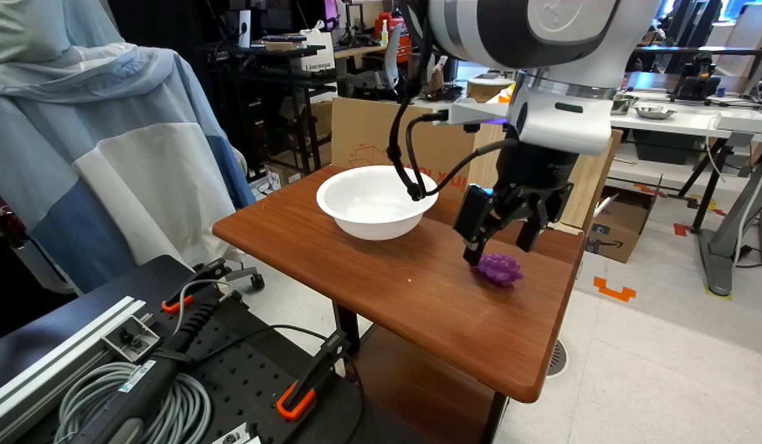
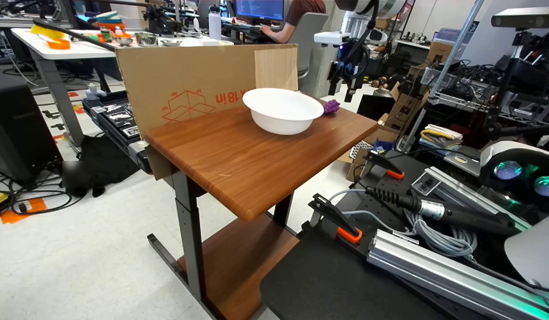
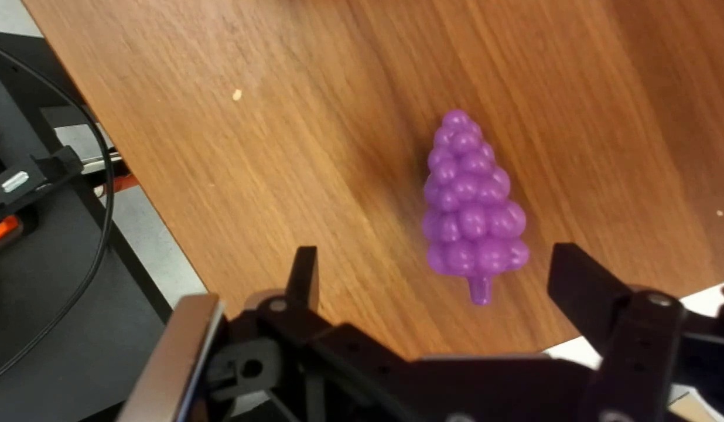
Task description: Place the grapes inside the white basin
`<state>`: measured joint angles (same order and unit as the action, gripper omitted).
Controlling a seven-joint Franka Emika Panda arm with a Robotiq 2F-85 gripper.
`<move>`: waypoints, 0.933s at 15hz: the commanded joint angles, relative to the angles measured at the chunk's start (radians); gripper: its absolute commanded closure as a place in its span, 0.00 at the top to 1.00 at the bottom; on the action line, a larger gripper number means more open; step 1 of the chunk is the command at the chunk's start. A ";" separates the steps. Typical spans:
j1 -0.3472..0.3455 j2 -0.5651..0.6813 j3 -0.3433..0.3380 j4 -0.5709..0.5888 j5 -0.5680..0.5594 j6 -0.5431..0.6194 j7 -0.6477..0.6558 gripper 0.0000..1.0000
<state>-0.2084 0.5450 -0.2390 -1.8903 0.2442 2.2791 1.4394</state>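
The purple grapes [image 1: 502,269] lie on the brown wooden table near one end. They also show in an exterior view [image 2: 331,107], partly behind the basin, and in the wrist view [image 3: 473,205], stem toward the gripper. The white basin [image 1: 376,227] stands upright on the table beside the grapes, its inside bare; it also shows in an exterior view [image 2: 285,122]. It is out of the wrist view. My gripper [image 1: 499,248] is open and empty above the grapes, pointing down. In the wrist view its fingers [image 3: 435,249] are wide apart, with the stem end of the grapes between them in the picture.
The table [image 1: 381,277] has edges near the grapes. A cardboard sheet [image 2: 190,80] stands upright along one table side, close behind the basin. A black bench [image 1: 245,364] with clamps, cables and a metal rail stands beside the table. The arm's cable hangs over the basin's rim in an exterior view.
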 commanded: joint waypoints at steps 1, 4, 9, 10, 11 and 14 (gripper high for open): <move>-0.018 0.084 -0.001 0.070 0.038 0.028 0.026 1.00; -0.035 0.125 0.007 0.101 0.068 0.058 0.016 0.65; -0.046 0.141 0.012 0.131 0.111 0.069 0.016 0.27; -0.048 0.135 0.014 0.131 0.119 0.069 0.014 0.20; -0.050 0.130 0.015 0.132 0.129 0.071 0.013 0.12; -0.051 0.106 0.016 0.129 0.153 0.073 0.008 0.12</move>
<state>-0.2390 0.6673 -0.2390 -1.7727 0.3648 2.3393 1.4564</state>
